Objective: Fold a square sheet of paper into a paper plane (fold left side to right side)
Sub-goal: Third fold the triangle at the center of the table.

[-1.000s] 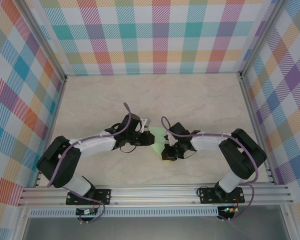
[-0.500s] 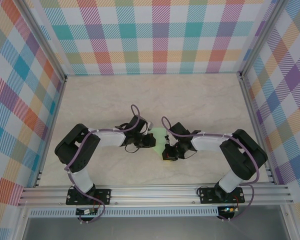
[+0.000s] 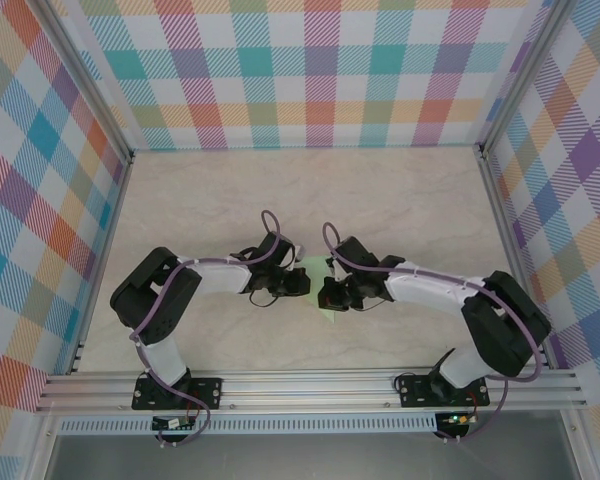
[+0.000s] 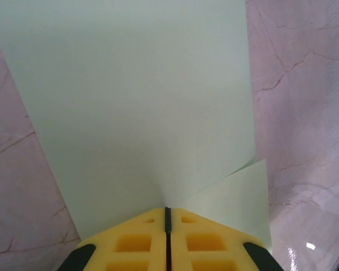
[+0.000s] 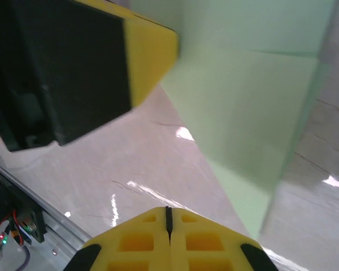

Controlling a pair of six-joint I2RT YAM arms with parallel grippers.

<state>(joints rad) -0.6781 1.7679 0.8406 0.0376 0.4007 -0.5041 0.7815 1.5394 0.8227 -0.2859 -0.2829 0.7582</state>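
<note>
**Top view.** Both arms reach in to the middle of the table (image 3: 400, 200), and their wrists nearly meet there. The paper (image 3: 316, 268) lies between them, pale green and largely covered by the two wrists. A strip of it shows behind them and a small corner shows in front. The left gripper (image 3: 304, 282) points right and sits at the paper's left edge. The right gripper (image 3: 326, 297) points left and sits over the paper's near right part. Neither finger gap can be judged from this height.

**Left wrist view.** The left gripper (image 4: 168, 221) has its two yellow fingers (image 4: 130, 243) pressed together, with only a thin dark seam between them. The paper (image 4: 135, 96) runs straight up from the fingertips and spreads wide and flat under them, so it is pressed down, not pinched. A second, smaller layer of the paper juts out low on the right as a pointed flap. Marbled table (image 4: 296, 84) shows on both sides of the sheet.

**Right wrist view.** The right gripper (image 5: 168, 219) is fully closed, its yellow fingers (image 5: 203, 243) meeting at a seam, and it holds nothing. Bare table (image 5: 130, 164) lies directly ahead of its tips. The paper (image 5: 248, 113) occupies the upper right in overlapping layers with a crease line across it. Its lowest corner comes down just beside the right finger, and contact there cannot be determined. The left gripper (image 5: 152, 56), one yellow finger on a black body, fills the upper left, with its tip at the paper's left edge.
</note>
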